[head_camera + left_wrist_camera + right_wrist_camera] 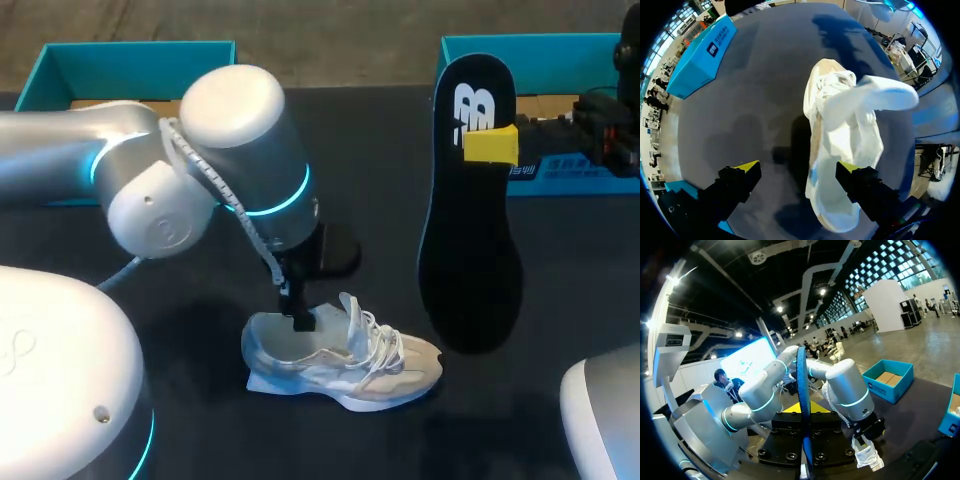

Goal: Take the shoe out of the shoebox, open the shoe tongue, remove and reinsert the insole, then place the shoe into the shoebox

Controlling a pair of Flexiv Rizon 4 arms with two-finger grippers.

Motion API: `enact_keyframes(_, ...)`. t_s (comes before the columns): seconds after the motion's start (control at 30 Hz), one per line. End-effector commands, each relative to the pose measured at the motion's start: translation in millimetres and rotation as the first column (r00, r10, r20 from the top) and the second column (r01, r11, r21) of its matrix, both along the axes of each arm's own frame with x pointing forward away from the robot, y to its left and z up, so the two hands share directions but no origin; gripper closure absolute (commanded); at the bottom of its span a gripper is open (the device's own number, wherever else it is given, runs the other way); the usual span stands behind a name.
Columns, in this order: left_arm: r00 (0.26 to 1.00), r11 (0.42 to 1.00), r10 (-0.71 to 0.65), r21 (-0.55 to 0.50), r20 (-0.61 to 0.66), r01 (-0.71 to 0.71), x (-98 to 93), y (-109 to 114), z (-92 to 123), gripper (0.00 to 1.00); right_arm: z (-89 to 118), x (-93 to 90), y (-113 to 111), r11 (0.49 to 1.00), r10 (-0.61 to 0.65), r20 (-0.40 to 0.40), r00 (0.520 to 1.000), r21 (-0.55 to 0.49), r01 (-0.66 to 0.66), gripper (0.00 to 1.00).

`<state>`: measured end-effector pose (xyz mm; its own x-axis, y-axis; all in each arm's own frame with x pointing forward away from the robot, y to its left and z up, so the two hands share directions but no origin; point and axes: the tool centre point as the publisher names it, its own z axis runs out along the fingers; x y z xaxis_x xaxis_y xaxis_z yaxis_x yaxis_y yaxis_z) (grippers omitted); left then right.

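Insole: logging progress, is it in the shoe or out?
Out: the insole hangs in the right jaws, apart from the shoe.

- head view: high behind me, looking down at the table [380, 150].
- my left wrist view: close above the shoe [840, 150], facing down.
- my right wrist view: farther off, sharing that shoe.
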<state>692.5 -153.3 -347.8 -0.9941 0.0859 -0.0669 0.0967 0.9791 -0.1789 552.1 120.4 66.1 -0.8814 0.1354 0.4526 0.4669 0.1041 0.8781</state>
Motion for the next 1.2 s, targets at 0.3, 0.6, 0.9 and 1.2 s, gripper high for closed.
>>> enact_keyframes(0.3,0.999,1.0,0.001,0.009,-0.054,-0.001,3.1,-23.0,-27.3,0.0,2.9,4.6,2.7,1.0,0.006,-0.003,1.0,-0.007,-0.006,1.0)
enact_keyframes(0.6,0.997,1.0,0.003,0.015,-0.077,-0.002,-3.7,-23.5,-35.3,0.59,2.9,4.6,2.7,1.0,0.006,-0.003,1.0,-0.007,-0.006,1.0)
enact_keyframes(0.9,0.996,1.0,0.007,0.015,-0.088,-0.006,-5.2,-21.0,-37.6,1.0,2.9,4.6,2.7,1.0,0.006,-0.003,1.0,-0.007,-0.006,1.0)
enact_keyframes(1.2,0.996,1.0,-0.013,-0.002,-0.084,0.013,-5.1,-14.0,-22.5,1.0,2.9,4.6,2.7,1.0,0.006,-0.003,1.0,-0.007,-0.006,1.0)
